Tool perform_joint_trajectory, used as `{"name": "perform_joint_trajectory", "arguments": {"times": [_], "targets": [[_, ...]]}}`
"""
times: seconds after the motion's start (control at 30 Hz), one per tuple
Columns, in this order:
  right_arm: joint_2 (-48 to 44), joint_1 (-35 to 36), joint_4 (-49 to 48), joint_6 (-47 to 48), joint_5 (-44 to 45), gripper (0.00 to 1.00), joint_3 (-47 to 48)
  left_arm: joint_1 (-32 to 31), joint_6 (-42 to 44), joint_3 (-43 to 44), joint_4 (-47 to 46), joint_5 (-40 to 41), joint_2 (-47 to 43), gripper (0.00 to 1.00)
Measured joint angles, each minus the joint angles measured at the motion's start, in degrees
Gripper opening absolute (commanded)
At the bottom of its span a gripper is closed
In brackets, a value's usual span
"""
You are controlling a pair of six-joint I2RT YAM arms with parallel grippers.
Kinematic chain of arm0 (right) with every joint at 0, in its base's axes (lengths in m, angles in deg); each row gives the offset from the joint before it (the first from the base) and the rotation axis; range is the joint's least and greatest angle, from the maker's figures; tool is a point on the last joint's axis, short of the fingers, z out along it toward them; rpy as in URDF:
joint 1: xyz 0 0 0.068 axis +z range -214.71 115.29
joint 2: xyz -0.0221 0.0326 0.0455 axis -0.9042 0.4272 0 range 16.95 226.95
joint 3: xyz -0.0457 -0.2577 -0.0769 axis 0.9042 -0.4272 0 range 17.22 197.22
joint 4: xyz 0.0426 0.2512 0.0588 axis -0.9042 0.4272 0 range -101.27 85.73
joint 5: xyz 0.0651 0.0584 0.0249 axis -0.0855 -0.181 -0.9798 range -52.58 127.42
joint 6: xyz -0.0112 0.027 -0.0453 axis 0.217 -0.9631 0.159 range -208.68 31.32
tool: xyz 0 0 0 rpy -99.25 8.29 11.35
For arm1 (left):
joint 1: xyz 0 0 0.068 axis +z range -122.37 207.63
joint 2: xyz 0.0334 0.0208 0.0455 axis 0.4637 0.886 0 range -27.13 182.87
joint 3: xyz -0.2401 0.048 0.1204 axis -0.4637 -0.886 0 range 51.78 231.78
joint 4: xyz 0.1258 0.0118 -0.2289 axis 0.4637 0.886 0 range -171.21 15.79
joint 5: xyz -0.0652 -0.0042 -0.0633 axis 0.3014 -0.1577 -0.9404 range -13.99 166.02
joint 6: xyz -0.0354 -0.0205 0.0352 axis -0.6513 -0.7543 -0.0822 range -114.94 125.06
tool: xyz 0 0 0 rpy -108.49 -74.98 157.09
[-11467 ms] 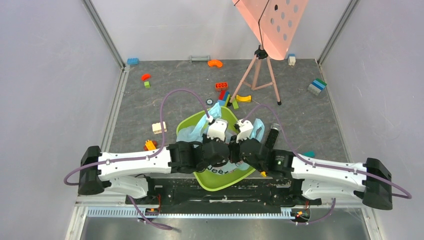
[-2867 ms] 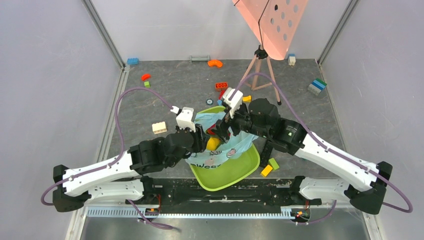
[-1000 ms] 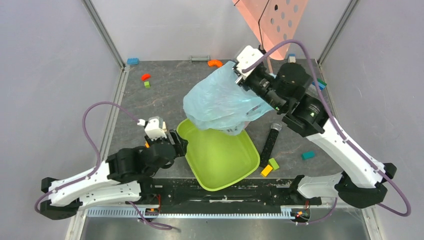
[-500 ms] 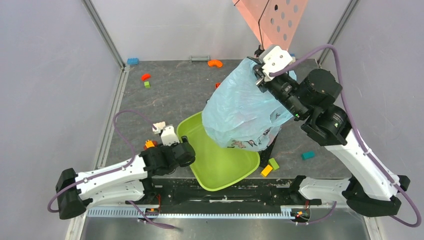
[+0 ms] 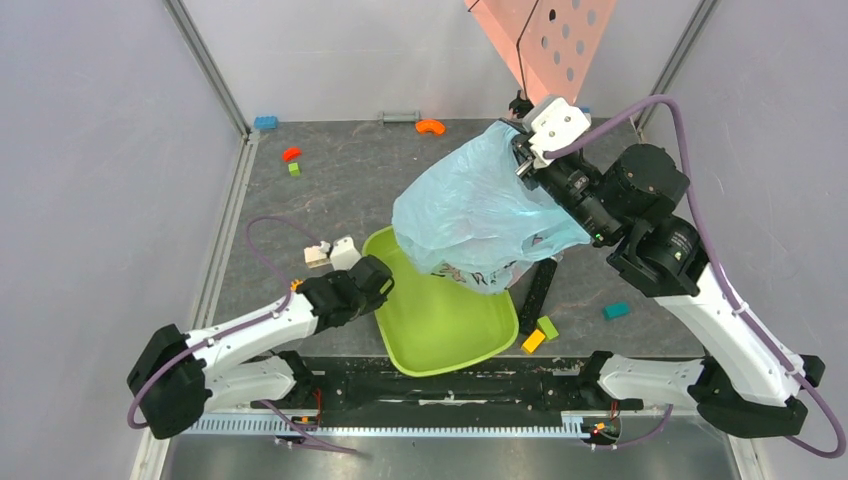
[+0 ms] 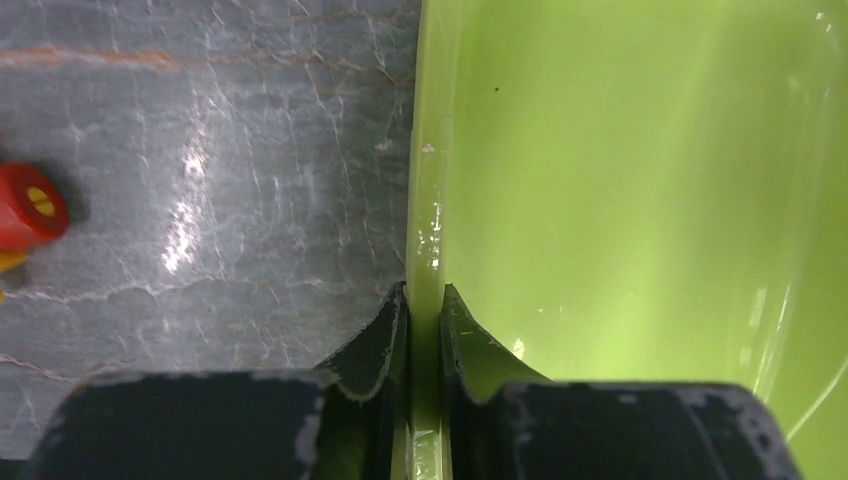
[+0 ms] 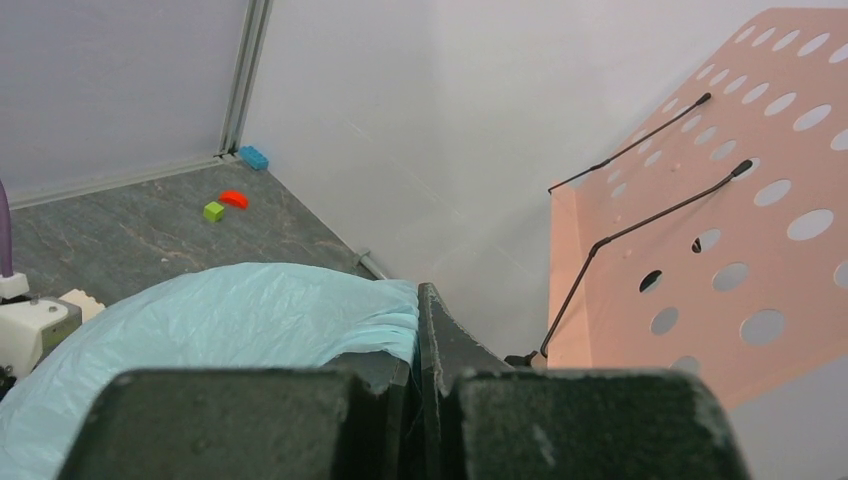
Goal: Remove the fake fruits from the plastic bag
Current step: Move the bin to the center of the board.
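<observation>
Top view: tub (image 5: 440, 335) sits on table (image 5: 330, 190) nr the arm bases. L gripper (image 5: 372, 283) is at tub's left rim, clamped on it. R gripper (image 5: 522, 160) is up in the air beyond tub's far-right corner, pinching the top of the bag (image 5: 480, 210). Bag hangs bulging from it, its lower end w/ dark prints over tub's far-right edge; contact w/ tub can't be told. Fruits: not seen in any view, and bag contents can't be made out. Black bar (image 5: 537, 290) lies just right of tub. Yellow block (image 5: 533, 341) and green block (image 5: 547, 327) sit nr tub's near-right corner, teal block (image 5: 616, 311) further right. Cream block (image 5: 318, 256) is left of tub, beside L wrist. Left wrist view: L gripper (image 6: 424, 300) is closed on tub rim (image 6: 428, 220), one finger outside the wall, one inside. A red toy piece (image 6: 28, 212) lies on table (image 6: 220, 150) well left of tub. Right wrist view: R gripper (image 7: 415, 300) has its fingers squeezed together w/ bag (image 7: 230, 320) film caught between them. The rest of the bag billows below and left of the fingers. Pink perforated panel (image 7: 720, 230) stands to the right. Tub not in this view.
</observation>
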Motion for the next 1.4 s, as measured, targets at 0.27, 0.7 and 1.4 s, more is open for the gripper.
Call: {"name": "perform_joint_trajectory", "arguments": {"times": [0.27,0.7,1.4], "targets": [[-1.5,0.0,0.5,0.0,1.7,0.00,-0.7,14.1,7.3,3.5,-1.4,-3.5,3.5,0.02],[-2.7,0.0,2.6,-1.8,2.3,0.00,-3.1,31.0,12.5,10.6,-5.0,-6.2,12.5,0.02],[1.4,0.0,10.6,-11.0,-1.3,0.00,-7.5,41.4,14.3,20.0,-13.0,-6.9,27.8,0.09]]}}
